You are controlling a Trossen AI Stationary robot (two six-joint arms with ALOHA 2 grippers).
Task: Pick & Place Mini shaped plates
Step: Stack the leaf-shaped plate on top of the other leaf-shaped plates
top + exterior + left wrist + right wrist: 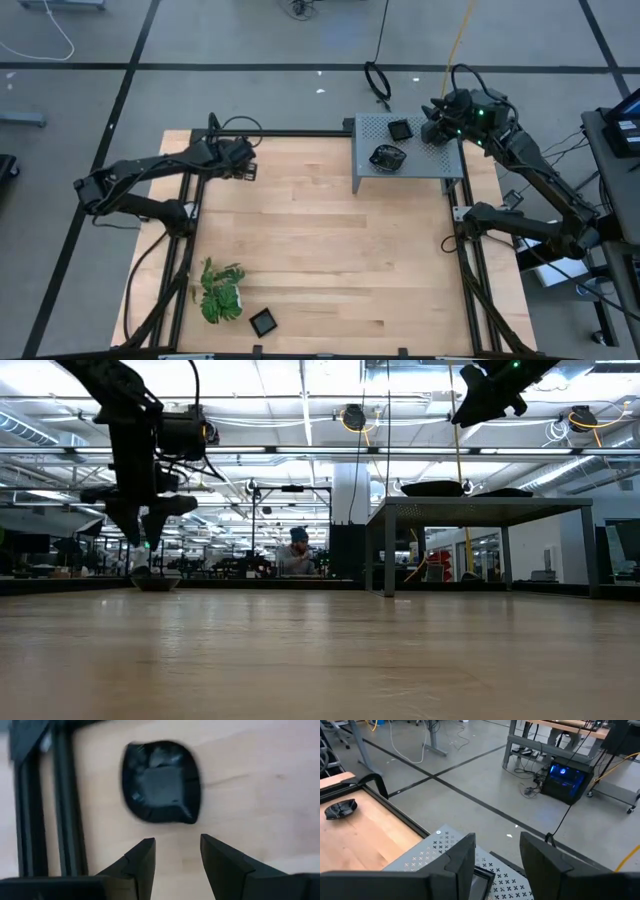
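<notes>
Left claw: the left claw (pixel 176 862) hangs above the wooden surface (pixel 320 240) near its far left corner, fingers apart, nothing between them.
Plate below it: a black squarish plate (pixel 161 782) lies flat on the wood just ahead of the fingertips, beside the dark frame rail (pixel 47 800) at the surface's edge; not touched.
Right claw: the right claw (pixel 496 857) is raised over the far right end of the grey perforated shelf (pixel 440 160), fingers apart and empty.
Shelf plates: a small square plate (pixel 400 129) sits near the shelf's far edge; a larger leaf-like plate (pixel 387 156) lies just nearer, toward the shelf's middle.
Shelf from table height: the shelf stands on legs at the far right, with flat dark plates (pixel 432 488) on top.
Near plate: one more square plate (pixel 263 322) rests on the wood at the near left, just beside the green plant (pixel 220 292).
Background: a seated person (pixel 297 552) shows far off in the room.
</notes>
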